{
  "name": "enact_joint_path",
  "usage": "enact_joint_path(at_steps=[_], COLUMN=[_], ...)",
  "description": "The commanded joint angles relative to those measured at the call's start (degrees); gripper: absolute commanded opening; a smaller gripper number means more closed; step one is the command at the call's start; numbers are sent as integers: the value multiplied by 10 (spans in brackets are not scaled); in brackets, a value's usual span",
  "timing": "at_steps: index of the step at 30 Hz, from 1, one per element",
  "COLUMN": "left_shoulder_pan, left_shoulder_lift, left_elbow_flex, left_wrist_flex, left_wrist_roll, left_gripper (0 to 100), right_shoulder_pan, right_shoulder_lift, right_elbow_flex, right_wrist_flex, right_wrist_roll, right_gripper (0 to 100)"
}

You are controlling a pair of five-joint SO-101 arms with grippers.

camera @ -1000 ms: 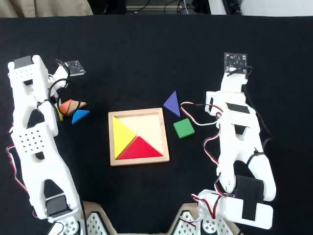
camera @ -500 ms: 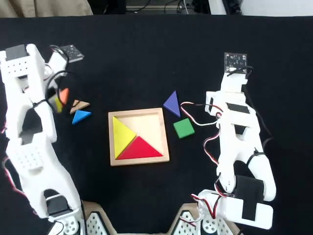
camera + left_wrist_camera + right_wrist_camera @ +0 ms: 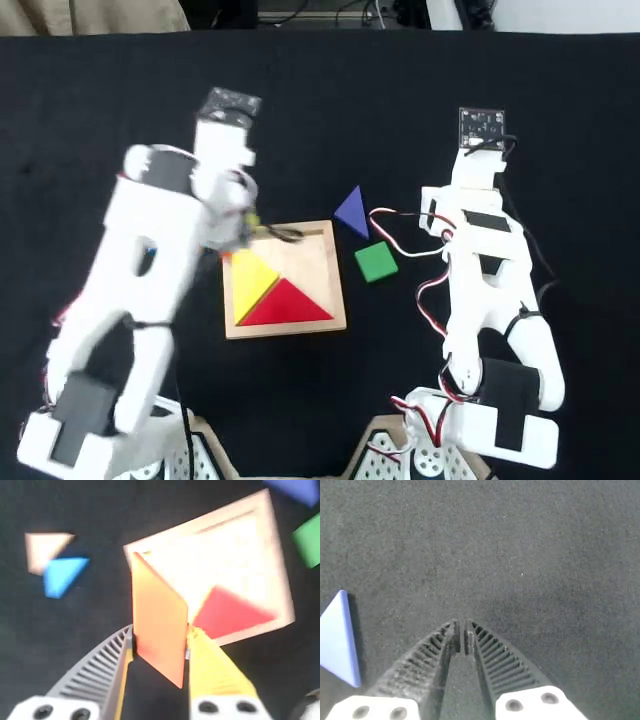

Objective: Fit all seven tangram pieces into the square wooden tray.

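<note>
Left end effector clamps orange piece on edge over tray corner.

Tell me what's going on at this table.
The left hand holds an orange piece over a corner of the wooden tray, which has a yellow triangle and a red triangle in it. A purple triangle and a green square lie beside the tray; a blue triangle and a tan triangle lie on its other side. The right hand is shut, holding nothing.

A black cloth covers the table; beyond its far edge, beige fabric at left; dark cables; white surface at right.
</note>
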Motion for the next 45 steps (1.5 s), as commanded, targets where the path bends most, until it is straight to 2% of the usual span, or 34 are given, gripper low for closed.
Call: enact_joint_path(at_steps=[1,6,12,17,29,32,36,39,45], left_shoulder_pan=[94,124,182,190,182,182,187,202,247], left_shoulder_lift=[-29,-10,7,44,129,131,131,130,130], left_elbow_flex=[87,139,144,144,145,151,145,145,145], left_wrist_flex=[-142,-251,-262,-289,-331,-329,-303,-285,-249], left_wrist_roll=[173,175,177,182,462,502,517,517,513], left_gripper=[33,33,34,28,29,32,38,125,410], right_shoulder_pan=[23,35,34,32,34,34,33,33,33], right_shoulder_lift=[-23,-22,-22,-22,-22,-22,-22,-22,-22], right_elbow_flex=[-7,-7,2,8,8,8,7,7,8], right_wrist_flex=[-10,-11,-35,-45,-46,-46,-46,-46,-46], right_wrist_roll=[-2,-4,-4,-4,-4,-4,-4,-3,-3], right_gripper=[32,32,32,32,32,32,32,32,32])
